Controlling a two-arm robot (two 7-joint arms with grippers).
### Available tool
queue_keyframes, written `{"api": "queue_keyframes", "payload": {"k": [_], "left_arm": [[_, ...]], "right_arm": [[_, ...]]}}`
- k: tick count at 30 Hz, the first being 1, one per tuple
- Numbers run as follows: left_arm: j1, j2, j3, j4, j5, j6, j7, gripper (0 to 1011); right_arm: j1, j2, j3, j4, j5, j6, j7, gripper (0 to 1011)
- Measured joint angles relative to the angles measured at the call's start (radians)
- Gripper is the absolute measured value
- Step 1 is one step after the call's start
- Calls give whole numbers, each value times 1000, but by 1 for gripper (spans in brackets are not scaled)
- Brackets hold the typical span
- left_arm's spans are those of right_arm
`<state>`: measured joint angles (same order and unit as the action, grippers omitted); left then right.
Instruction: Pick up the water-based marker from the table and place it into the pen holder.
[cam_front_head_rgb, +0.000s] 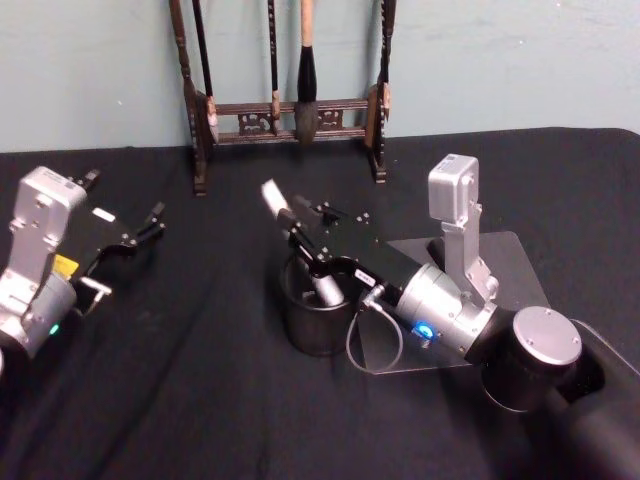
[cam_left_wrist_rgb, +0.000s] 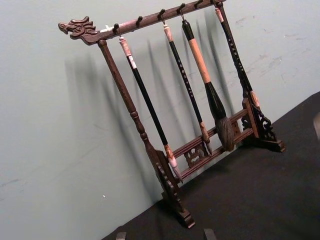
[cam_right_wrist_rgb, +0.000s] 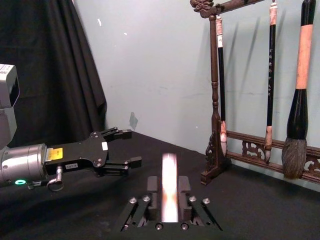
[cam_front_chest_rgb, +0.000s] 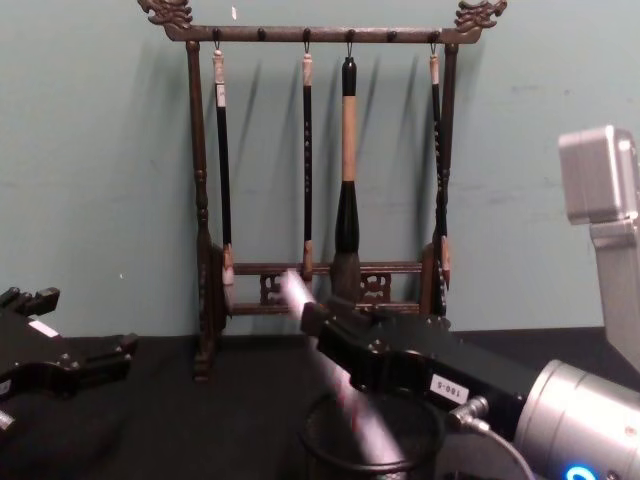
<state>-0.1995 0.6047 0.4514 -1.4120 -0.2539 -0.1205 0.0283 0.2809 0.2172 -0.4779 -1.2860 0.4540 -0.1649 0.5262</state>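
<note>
One arm does the work: the right gripper (cam_front_head_rgb: 308, 235) reaches in from 4 o'clock and hangs just above the holder (cam_front_head_rgb: 303, 328), which stands near the middle of the tabletop (cam_front_head_rgb: 200, 400). Its jaws are letting go of the marker (cam_front_head_rgb: 276, 200) around mid-length. The marker is tilted, its top leaning toward 11 o'clock and its lower end apparently dipped inside the holder's rim. I judge this to be the placing step, with pickup and carry done and the release under way. The jaws are already parting so the marker slides down and rests against the mesh wall. The gripper can then draw back toward 4 o'clock without snagging the rim. The left gripper (cam_front_head_rgb: 150, 228) sits parked at 9 o'clock of the holder, well apart, jaws spread and empty. The rack (cam_front_head_rgb: 290, 110) stands at 12 o'clock.
</note>
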Motion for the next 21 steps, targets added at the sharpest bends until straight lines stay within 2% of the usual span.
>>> {"api": "queue_keyframes", "payload": {"k": [2,3,5,6,12,13,19,21], "left_arm": [[0,0,0,0,0,0,0,1001],[0,0,0,0,0,0,0,1001],[0,0,0,0,0,0,0,1001],[0,0,0,0,0,0,0,1001],[0,0,0,0,0,0,0,1001],[0,0,0,0,0,0,0,1001],[0,0,0,0,0,0,0,1001],[0,0,0,0,0,0,0,1001]], "right_arm": [[0,0,0,0,0,0,0,283],[0,0,0,0,0,0,0,343],[0,0,0,0,0,0,1,387],[0,0,1,0,0,0,1,449],[0,0,1,0,0,-1,1,604],[0,0,1,0,0,-1,1,672],[0,0,2,0,0,-1,2,826],[-2,1,2,-2,1,-1,3,912]]}}
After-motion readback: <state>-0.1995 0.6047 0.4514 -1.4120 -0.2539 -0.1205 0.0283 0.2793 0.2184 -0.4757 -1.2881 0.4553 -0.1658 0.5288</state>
